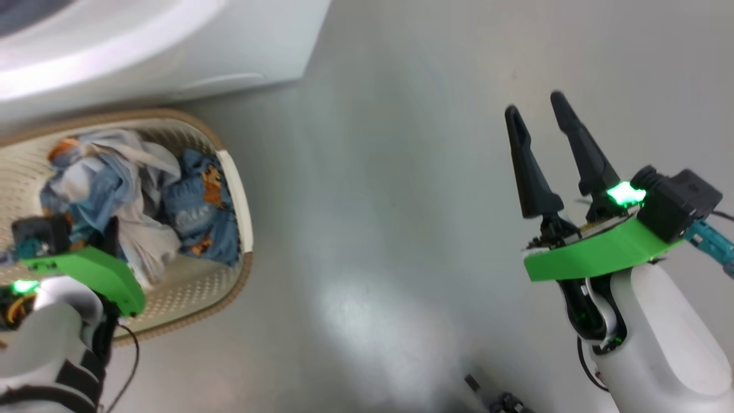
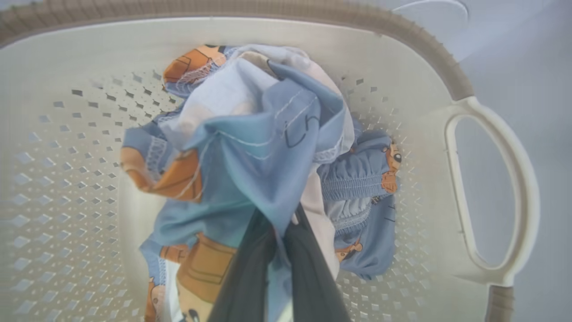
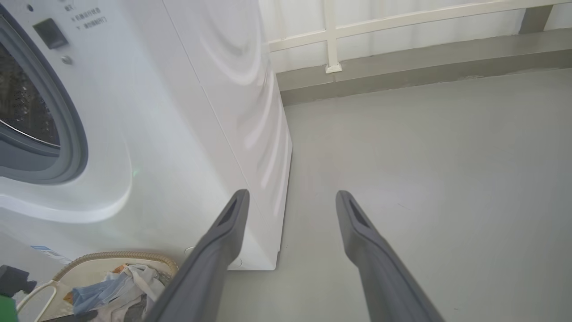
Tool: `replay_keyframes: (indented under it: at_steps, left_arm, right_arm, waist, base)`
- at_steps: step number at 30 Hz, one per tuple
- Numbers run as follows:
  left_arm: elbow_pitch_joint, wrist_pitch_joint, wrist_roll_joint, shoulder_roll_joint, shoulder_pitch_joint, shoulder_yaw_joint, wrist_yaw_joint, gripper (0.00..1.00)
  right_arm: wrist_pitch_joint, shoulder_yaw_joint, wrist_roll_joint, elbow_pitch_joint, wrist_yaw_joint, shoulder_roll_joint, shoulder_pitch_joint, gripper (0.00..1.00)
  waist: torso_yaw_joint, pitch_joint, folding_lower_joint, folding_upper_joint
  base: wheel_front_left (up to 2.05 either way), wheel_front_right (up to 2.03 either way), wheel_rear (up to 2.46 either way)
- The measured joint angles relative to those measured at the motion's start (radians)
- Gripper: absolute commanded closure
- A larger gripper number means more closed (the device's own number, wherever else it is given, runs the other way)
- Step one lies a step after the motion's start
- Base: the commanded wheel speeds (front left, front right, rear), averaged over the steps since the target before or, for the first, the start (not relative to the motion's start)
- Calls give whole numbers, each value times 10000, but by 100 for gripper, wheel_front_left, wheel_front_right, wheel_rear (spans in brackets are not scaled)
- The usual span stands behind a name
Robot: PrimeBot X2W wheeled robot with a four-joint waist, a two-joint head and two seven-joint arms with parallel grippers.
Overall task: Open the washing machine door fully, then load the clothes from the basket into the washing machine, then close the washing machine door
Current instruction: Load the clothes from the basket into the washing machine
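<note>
At the left, inside the basket on the floor just before the washing machine, our left gripper has its jaws clamped on a fold of the clothes, we judge to lift a bundle toward the drum. Further right our right gripper hangs over the floor, jaws apart and empty, well apart from the basket. Our left wrist view gives the pinch that the head view hides behind the green mount, while our right wrist view gives the drum mouth standing uncovered.
</note>
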Motion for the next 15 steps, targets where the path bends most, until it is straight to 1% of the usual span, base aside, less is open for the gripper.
replay_keyframes:
  at_steps: [8, 12, 15]
  left_arm:
    - [-504, -311, -286, -280, 1119, -113, 0, 100]
    - [-1521, -313, -284, -263, 1818, 182, 8, 100]
    - [-2347, -313, -35, -280, 2453, 512, 102, 100]
  right_arm:
    - [0, -153, 19, 226, 0, -267, 793, 0]
    - [0, -251, 48, 293, 0, -385, 1188, 0]
    - [0, -299, 79, 328, 0, -466, 1494, 0]
  waist:
    - [395, -1314, -1, 0]
    - [573, -2001, -1, 0]
    - [697, -2512, -2, 0]
  base:
    - [0, 0, 0]
    - [0, 0, 0]
    - [0, 0, 0]
